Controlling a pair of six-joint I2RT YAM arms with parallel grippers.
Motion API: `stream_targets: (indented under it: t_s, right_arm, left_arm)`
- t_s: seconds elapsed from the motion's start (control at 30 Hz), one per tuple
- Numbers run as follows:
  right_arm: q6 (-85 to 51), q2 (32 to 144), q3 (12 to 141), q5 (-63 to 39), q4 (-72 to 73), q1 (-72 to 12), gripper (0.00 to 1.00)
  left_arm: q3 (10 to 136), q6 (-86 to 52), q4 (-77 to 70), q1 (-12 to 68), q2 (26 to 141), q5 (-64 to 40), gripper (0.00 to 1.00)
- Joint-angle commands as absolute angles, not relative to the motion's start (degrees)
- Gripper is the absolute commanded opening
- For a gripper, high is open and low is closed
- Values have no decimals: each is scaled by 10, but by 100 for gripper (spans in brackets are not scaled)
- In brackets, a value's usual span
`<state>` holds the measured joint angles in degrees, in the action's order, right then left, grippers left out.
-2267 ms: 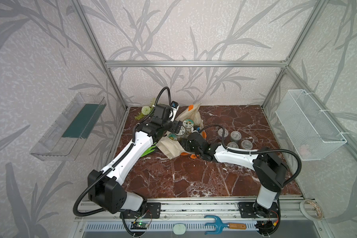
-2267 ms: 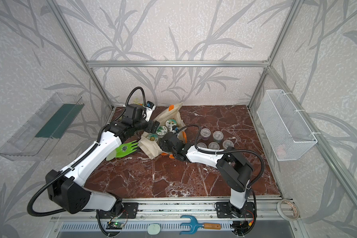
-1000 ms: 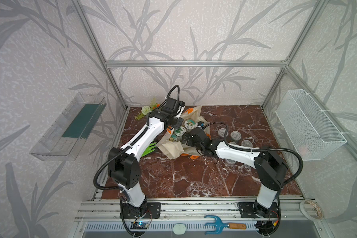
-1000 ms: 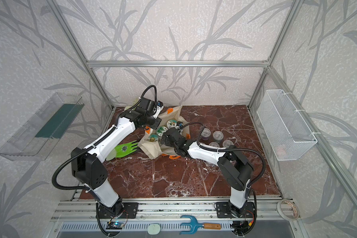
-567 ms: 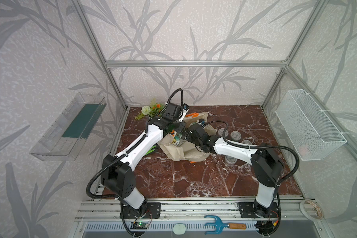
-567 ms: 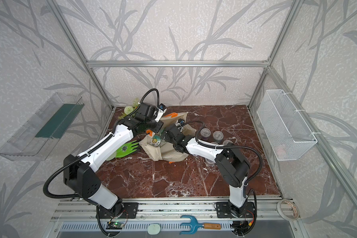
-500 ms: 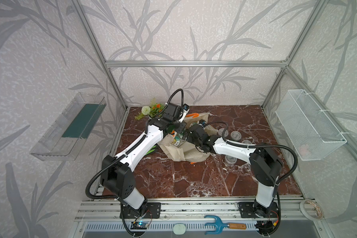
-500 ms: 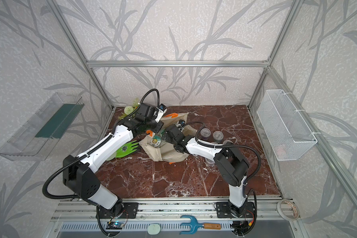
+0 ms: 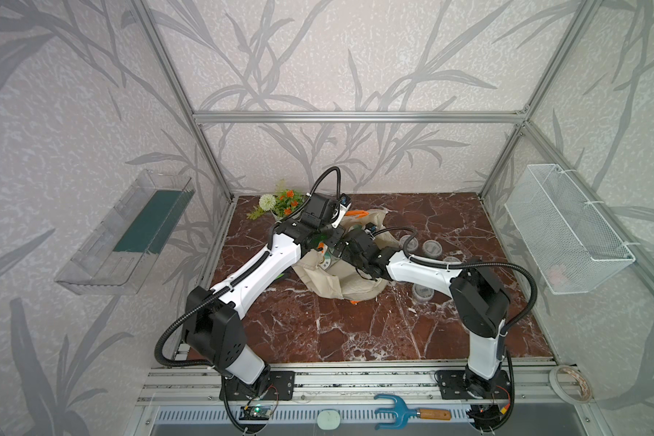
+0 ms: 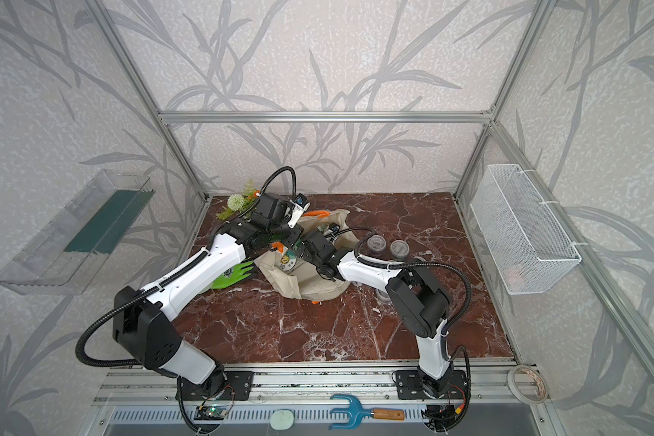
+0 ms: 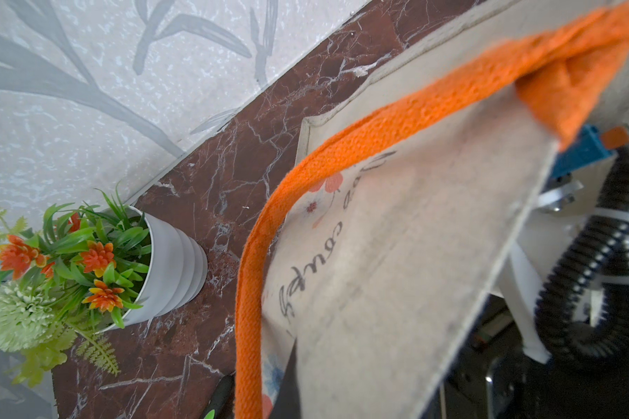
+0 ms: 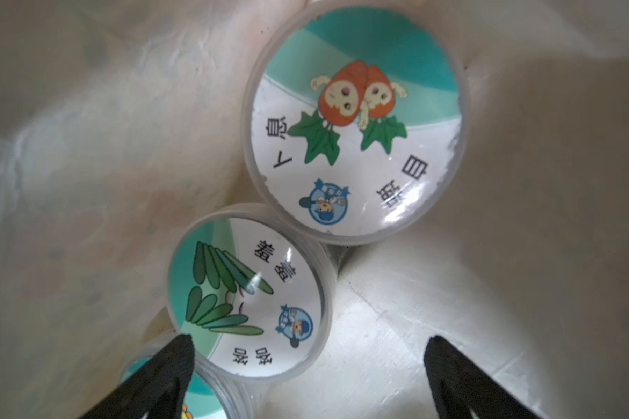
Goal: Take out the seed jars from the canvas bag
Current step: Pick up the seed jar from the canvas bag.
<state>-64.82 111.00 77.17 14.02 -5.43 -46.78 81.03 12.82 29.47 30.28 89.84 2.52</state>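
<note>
The beige canvas bag (image 9: 340,279) with orange strap handles lies slumped on the red-brown marbled table (image 9: 355,332) between the two arms. An orange handle (image 9: 352,213) shows at its far edge and an orange corner tab (image 9: 353,302) at its near edge, so its length runs roughly near to far.

The left gripper (image 9: 321,246) is clenched on the canvas bag at its rim, beside an orange strap (image 11: 255,254), and holds that cloth wall raised off the table.

The right gripper (image 12: 307,353) is inside the bag, its black fingers (image 12: 175,362) spread wide and grasping nothing. Three round seed jars with white, green-pictured lids lie there — lids turned toward the fingers, so each jar's axis runs along the gripper's reach. The leaf-lid jar (image 12: 246,297) sits between the fingers but off to one side. One fingertip overlaps its rim in the right wrist view, though I cannot tell whether it touches; the other fingertip is well apart from it. The fruit-lid jar (image 12: 353,119) lies beyond the fingertips, its rim against the leaf-lid jar. The third jar (image 12: 204,397) is mostly hidden behind a finger. In a top view one pictured lid (image 10: 288,260) shows in the bag's mouth, facing up.

Out on the table, on the right arm's side of the bag, several clear-lidded jars (image 9: 432,247) stand upright — apart from the cloth.
</note>
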Motion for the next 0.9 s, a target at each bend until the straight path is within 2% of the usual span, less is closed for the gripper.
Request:
stream_targets:
  t_s: [0.0, 0.43, 0.87]
  right_arm:
    - [-658, 1118, 789, 147, -74, -471, 99]
    - [-651, 1098, 769, 143, -10, -476, 99]
    - [-666, 1148, 814, 129, -30, -480, 99]
  left_arm:
    - [811, 127, 254, 310, 864, 15, 0]
    - [779, 123, 233, 310, 829, 0, 0]
    - [755, 115, 225, 310, 805, -15, 0]
